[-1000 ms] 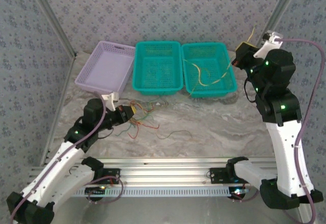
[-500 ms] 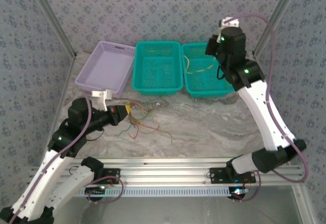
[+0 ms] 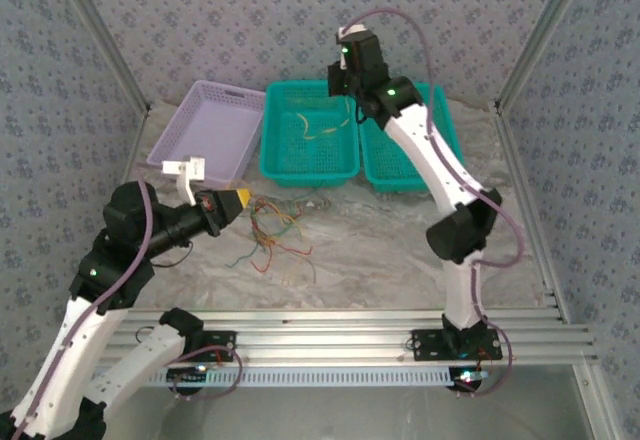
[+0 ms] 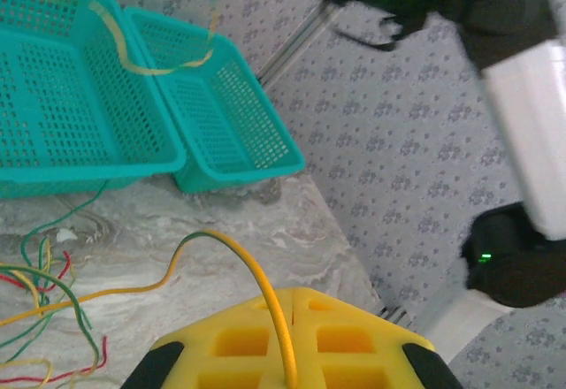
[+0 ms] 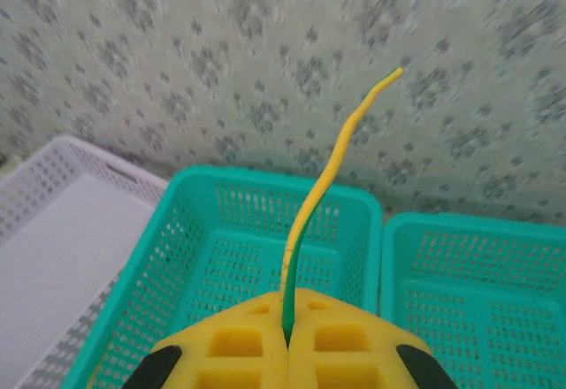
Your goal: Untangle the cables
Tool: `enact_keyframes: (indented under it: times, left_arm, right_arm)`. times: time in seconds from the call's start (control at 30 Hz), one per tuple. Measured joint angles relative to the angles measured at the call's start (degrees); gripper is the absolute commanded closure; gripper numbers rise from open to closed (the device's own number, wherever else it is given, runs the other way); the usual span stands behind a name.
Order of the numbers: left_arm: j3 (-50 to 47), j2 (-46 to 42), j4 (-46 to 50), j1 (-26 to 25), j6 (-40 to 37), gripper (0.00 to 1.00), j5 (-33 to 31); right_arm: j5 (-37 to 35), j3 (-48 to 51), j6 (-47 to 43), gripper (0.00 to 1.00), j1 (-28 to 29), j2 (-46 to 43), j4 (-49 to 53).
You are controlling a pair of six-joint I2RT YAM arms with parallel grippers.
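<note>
left gripper (image 3: 238,201) pinches a yellow wire (image 4: 239,252) from the cable pile (image 3: 275,240) | right gripper (image 5: 287,323) pinches a yellow-green wire (image 5: 325,181) over the middle basket (image 3: 310,174) | most of the pile left tangled

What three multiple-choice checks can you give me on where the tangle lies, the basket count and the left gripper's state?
1. The tangled cables lie: A) on the table beside the left gripper; B) inside a basket; C) over the right arm.
2. Baskets in all: A) two; B) three; C) four.
3. The left gripper is: A) open; B) shut on a yellow cable; C) shut, empty.
1 A: the tangle rests on bare marble. 2 B: lavender basket, middle teal basket, right teal basket. 3 B: the cable leaves between its closed pads.
</note>
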State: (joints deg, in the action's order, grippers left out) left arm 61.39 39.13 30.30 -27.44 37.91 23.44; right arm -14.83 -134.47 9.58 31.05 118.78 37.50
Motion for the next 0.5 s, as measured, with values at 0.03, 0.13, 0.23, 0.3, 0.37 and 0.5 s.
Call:
enact_keyframes:
  times: [0.03,0.13,0.23,0.3,0.37,0.5]
  left_arm:
    - [0.7,0.3,0.1,0.0,0.0,1.0,0.0]
    - [2.8,1.2,0.4,-0.3,0.0,1.0,0.2]
    - [4.9,2.4,0.5,-0.9,0.0,1.0,0.6]
    - [6.6,3.5,0.4,-1.4,0.0,1.0,0.6]
    - [8.1,4.5,0.2,-2.0,0.0,1.0,0.6]
    - [11.8,7.4,0.0,-3.5,-0.3,1.0,0.5]
  right_arm:
    - [0.6,-1.1,0.0,1.0,0.0,2.1,0.9]
    - [3.0,-1.6,1.0,1.0,-0.4,7.1,3.0]
    - [5.8,-2.0,1.8,1.0,-0.9,11.6,4.3]
    - [7.7,-3.4,2.7,1.0,-1.1,14.5,5.0]
    - [9.8,-5.6,3.5,1.0,-1.3,17.2,6.0]
    - [13.5,-7.9,5.2,0.86,-1.4,20.1,7.3]
